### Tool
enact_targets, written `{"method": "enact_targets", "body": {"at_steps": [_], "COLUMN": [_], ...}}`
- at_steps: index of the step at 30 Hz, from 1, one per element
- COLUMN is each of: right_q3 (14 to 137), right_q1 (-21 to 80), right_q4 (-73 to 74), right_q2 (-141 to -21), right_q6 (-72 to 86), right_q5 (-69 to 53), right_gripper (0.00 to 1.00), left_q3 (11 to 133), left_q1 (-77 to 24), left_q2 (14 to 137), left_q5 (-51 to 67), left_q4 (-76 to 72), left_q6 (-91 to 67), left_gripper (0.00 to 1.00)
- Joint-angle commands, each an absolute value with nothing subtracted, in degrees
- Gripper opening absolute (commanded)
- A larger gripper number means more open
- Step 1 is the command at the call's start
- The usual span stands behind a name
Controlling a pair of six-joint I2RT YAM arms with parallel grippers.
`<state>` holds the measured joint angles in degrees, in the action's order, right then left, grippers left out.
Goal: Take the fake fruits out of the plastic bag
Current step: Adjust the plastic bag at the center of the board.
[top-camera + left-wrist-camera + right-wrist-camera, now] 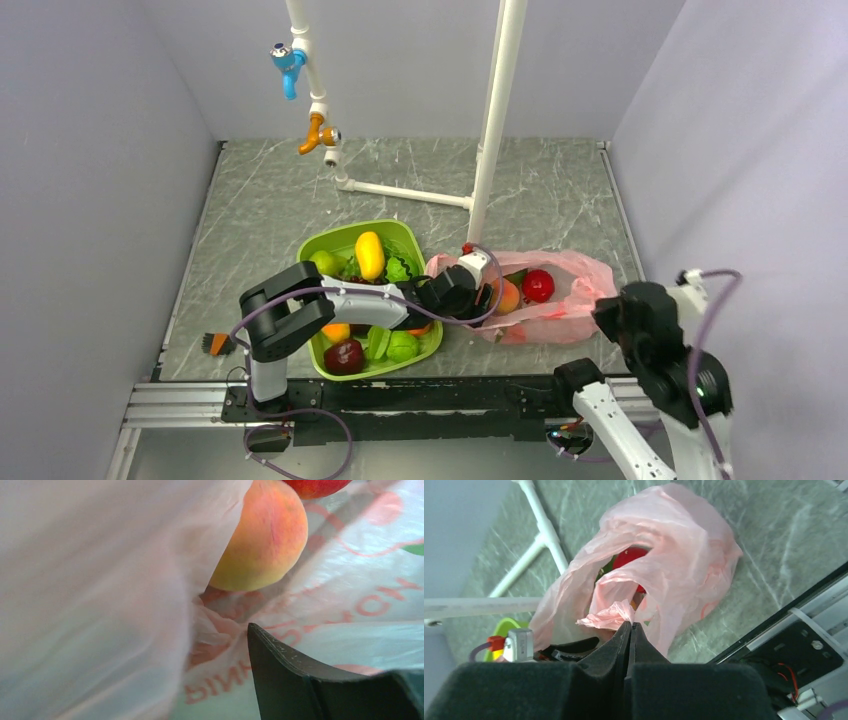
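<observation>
My left arm (300, 315) folds up from its base, elbow high, and the forearm lies out flat to the right. My left gripper (484, 296) stands with jaws parted. One dark finger (300, 680) shows in the wrist view; the other is hidden. My right arm (655, 345) bends up and leans left. My right gripper (629, 630) is shut and empty, high above the bag (684, 555).

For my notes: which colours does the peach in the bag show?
The peach is orange-pink, fading to yellow at one end; best in the left wrist view.
</observation>
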<state>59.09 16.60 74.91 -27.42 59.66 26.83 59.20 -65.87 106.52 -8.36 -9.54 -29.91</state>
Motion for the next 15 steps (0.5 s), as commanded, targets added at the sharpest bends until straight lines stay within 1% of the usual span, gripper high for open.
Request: {"method": "enact_targets", "body": {"at_steps": [1, 5, 6, 8, 11, 15], "right_q3": [65.3, 66.8, 67.2, 68.8, 74.3, 79.3], "right_q1": [16.7, 16.9, 17.0, 17.0, 17.2, 19.0], "right_q4": [85.7, 85.9, 85.9, 85.1, 84.5, 76.7], "right_q2": [-21.4, -16.5, -15.7, -14.3, -13.8, -15.8], "right_q6": [62.4, 58.2, 56.8, 52.2, 45.9, 36.6], "right_q5": [34.4, 32.2, 30.6, 27.3, 27.1, 25.0], "right_gripper": [0.0, 0.0, 0.03, 0.13, 0.33, 0.47], "left_q3": [58.5, 58.7, 58.8, 58.9, 59.4, 60.1], "left_q1": [-65.4, -65.2, -65.2, -65.2, -65.2, -65.2], "left_q2": [103.7, 103.8, 103.9, 104.0, 104.4, 104.8], "left_q5": [-7.7, -7.3, -7.3, -7.2, -7.3, -7.3], "left_q4": [-11.6, -11.9, -11.9, -11.9, -11.5, -11.0], "left_q6": [-30.2, -30.0, -30.0, -29.9, -29.6, -29.2], "left_gripper": [0.71, 0.7, 0.71, 0.71, 0.71, 0.71]}}
